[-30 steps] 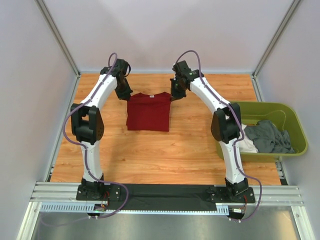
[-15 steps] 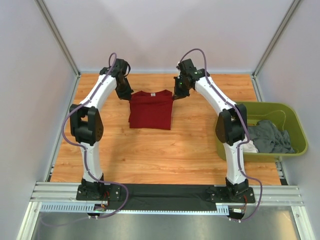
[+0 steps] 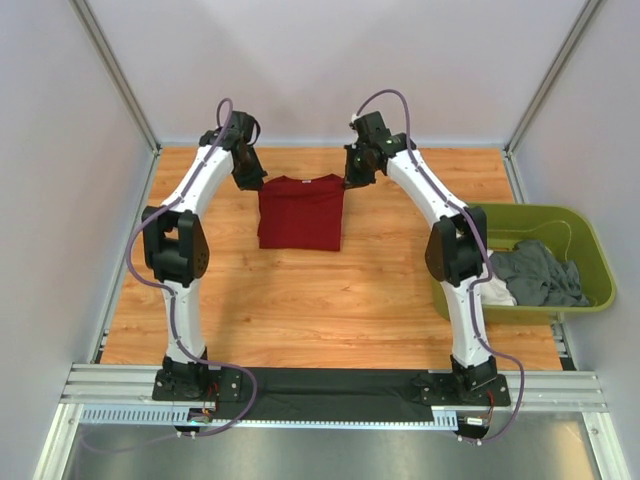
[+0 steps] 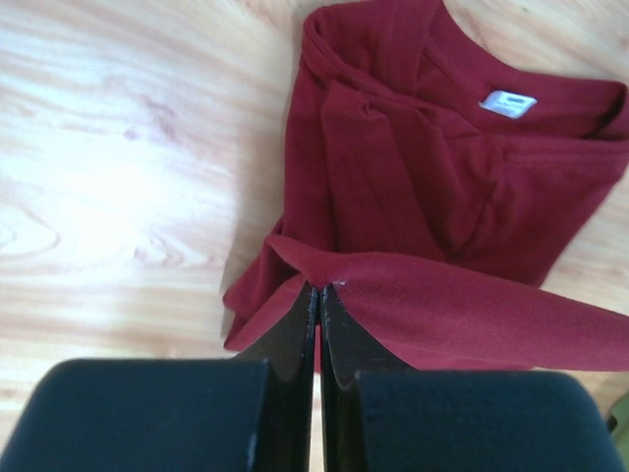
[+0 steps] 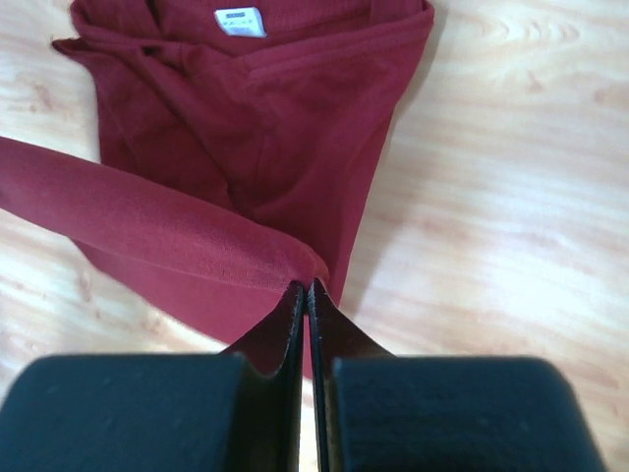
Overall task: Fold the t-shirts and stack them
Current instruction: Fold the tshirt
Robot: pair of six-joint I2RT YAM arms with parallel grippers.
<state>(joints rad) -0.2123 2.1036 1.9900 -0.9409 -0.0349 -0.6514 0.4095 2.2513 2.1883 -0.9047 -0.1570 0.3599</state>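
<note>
The dark red t-shirt [image 3: 300,215] lies in the upper middle of the overhead view on the wooden table [image 3: 300,300], folded into a rumpled, nearly square block. One edge is raised and stretched left to right across the frame. The left gripper [image 3: 252,182] and right gripper [image 3: 352,180] are each pinched tight on an end of that edge. In the left wrist view the white neck label [image 4: 507,102] sits at upper right, beyond the raised edge.
</note>
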